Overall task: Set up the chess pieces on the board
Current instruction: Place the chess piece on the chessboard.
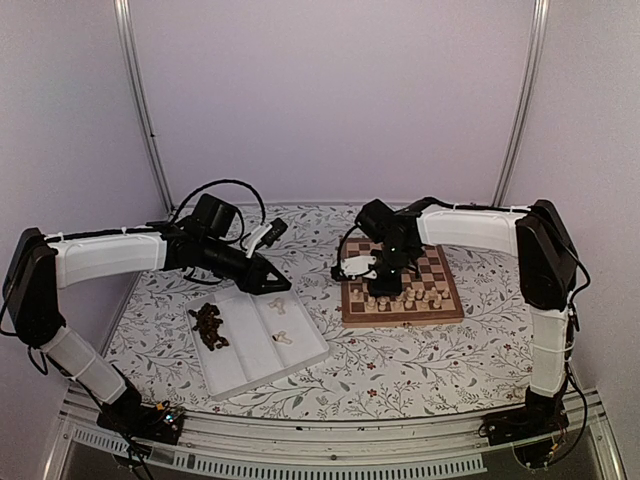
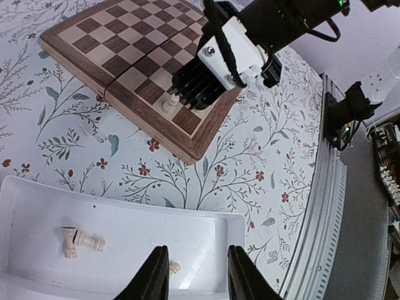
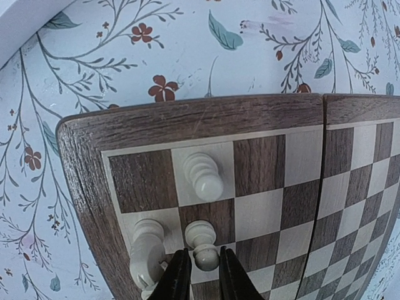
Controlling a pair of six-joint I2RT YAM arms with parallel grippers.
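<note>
Cream chessmen (image 1: 400, 296) stand in a partial double row along the near edge of the chessboard (image 1: 440, 272). In the right wrist view two of them are upright at the board's corner, and a further cream pawn (image 3: 205, 255) stands on a light square. The right gripper (image 3: 204, 267) straddles that pawn, one fingertip close on each side. Whether the tips pinch it or stand just clear of it I cannot tell.

The far half of the board shows only bare squares, with no dark men on it that I can make out.

Well to the left, the left gripper (image 2: 195, 275) hovers over the white two-compartment tray (image 2: 125, 212) with its fingers parted and nothing between them. Directly below it lies one small cream piece (image 2: 174, 269), and two more cream pieces (image 2: 80, 241) lie tipped over nearby. The dark chessmen (image 1: 208, 326) sit heaped in the tray's left compartment.

By my reckoning the job is well short of halfway. The cream side is mostly placed with a few pieces left to fetch, and the whole dark set is not yet started. Tray and board both rest on the floral tablecloth (image 1: 400, 362).
</note>
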